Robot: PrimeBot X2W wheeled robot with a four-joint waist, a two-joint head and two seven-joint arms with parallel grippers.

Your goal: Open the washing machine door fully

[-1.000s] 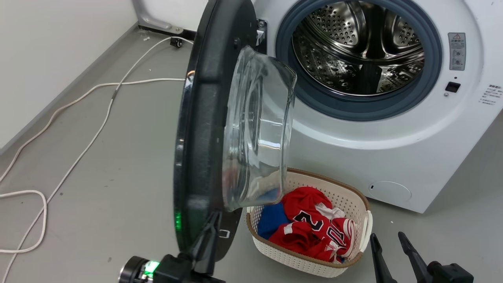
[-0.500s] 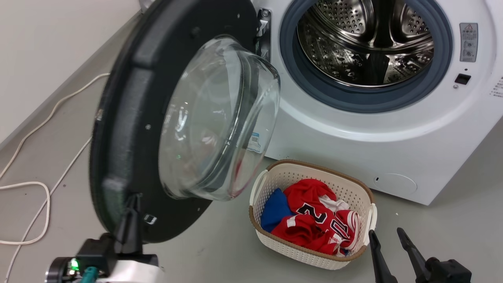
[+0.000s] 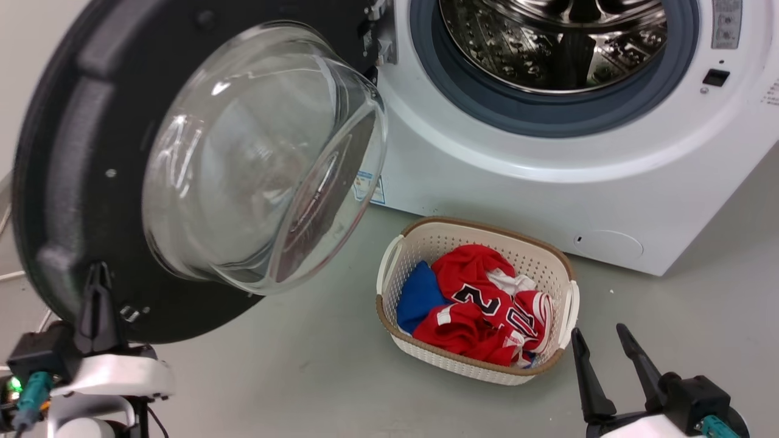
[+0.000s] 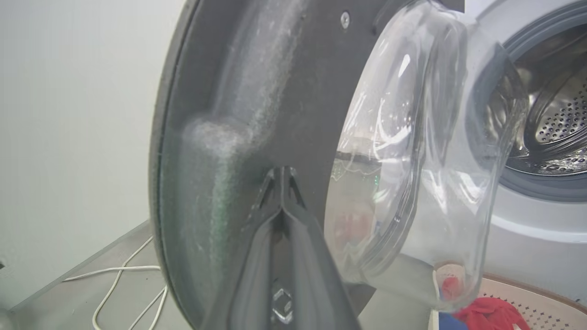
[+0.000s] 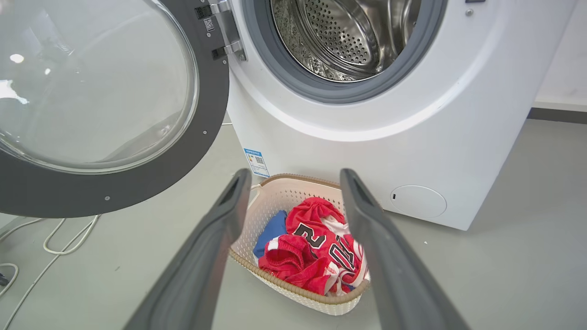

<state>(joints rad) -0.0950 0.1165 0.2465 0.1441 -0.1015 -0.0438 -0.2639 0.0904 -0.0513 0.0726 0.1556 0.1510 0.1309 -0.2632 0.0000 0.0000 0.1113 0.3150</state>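
From my seat, the washing machine door (image 3: 67, 182) stands wide open to the left of the washing machine (image 3: 517, 182), inner face toward me. The head view cuts off its top edge. My left gripper (image 3: 97, 271) has its fingers pinched together with nothing between them, tips up against the door's black lower rim. The wrist view is too blurry up close to swear they touch. My right gripper (image 3: 597, 331) is spread wide and empty, just beside the laundry basket (image 3: 481, 234). The glass bowl (image 3: 243, 158) covers part of the blue label (image 3: 365, 185), and the top of the drum (image 3: 566, 42) is out of frame.
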